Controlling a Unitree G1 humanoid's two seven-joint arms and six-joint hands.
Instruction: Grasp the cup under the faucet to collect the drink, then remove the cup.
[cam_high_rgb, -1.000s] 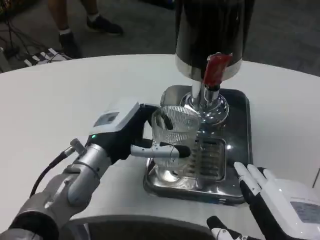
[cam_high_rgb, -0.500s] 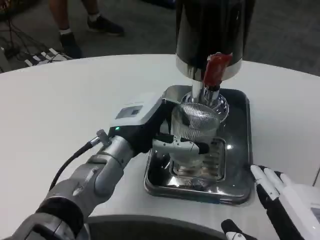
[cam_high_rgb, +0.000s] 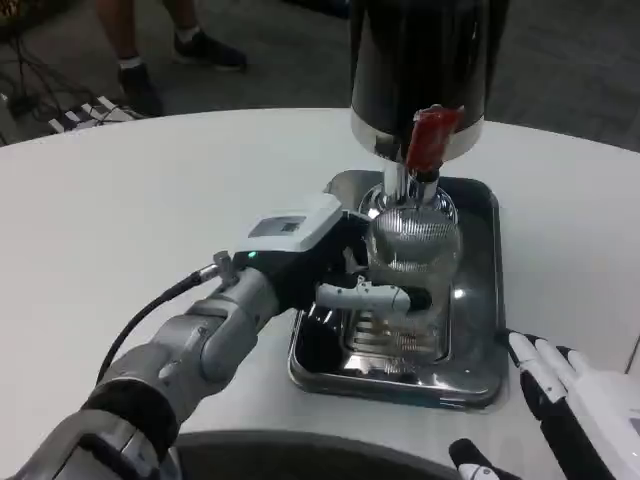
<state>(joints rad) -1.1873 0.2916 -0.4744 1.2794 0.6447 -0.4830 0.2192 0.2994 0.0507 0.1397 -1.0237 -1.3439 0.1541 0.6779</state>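
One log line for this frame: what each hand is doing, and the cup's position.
left hand: letting go of cup | cup: under faucet, above tray | right hand: open, beside tray

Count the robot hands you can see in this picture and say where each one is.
2. The left hand is letting go of the ribbed clear cup under the red faucet, over the metal tray. The right hand waits at the lower right, fingers apart.

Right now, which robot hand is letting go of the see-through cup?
The left robot hand is letting go of the ribbed clear cup under the red faucet handle, above the metal tray. The right robot hand holds nothing; it waits at the table's near edge.
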